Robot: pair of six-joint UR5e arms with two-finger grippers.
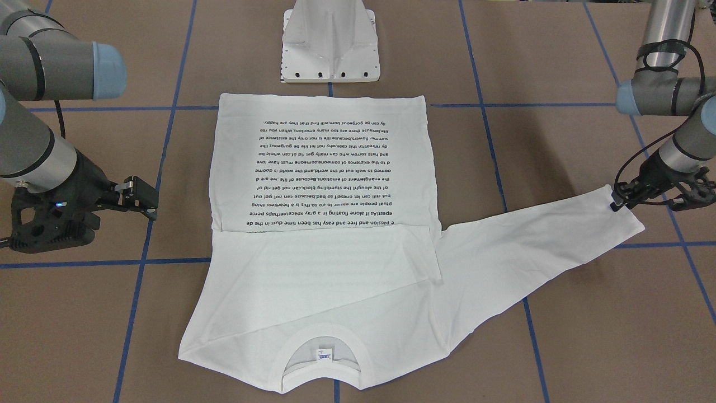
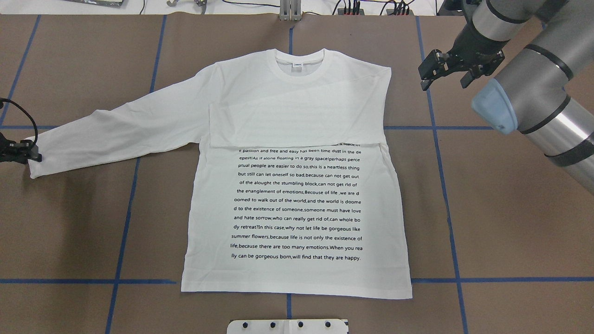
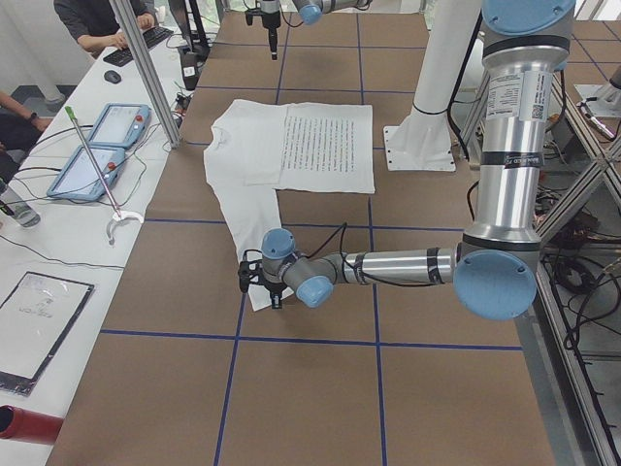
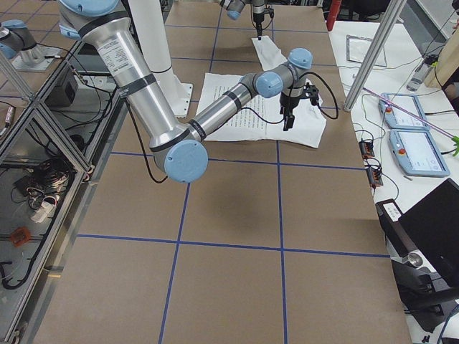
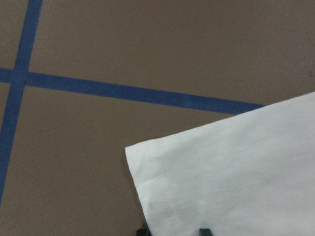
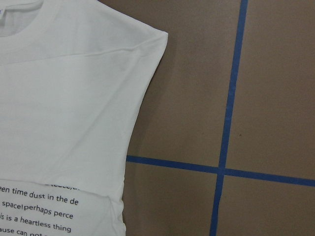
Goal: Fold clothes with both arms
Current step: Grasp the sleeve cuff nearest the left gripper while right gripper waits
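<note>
left claw (image 2: 33, 157) at the cuff (image 2: 41, 168), far left, grip unclear; right claw (image 2: 443, 81) gapes empty. carry the cuff low across the shirt (image 2: 297, 208).

White T-shirt (image 2: 297, 185) bears black print; one line reads "but still can let oneself so bad,because can not get out"; collar tag (image 2: 296, 66) too small to read.
</note>
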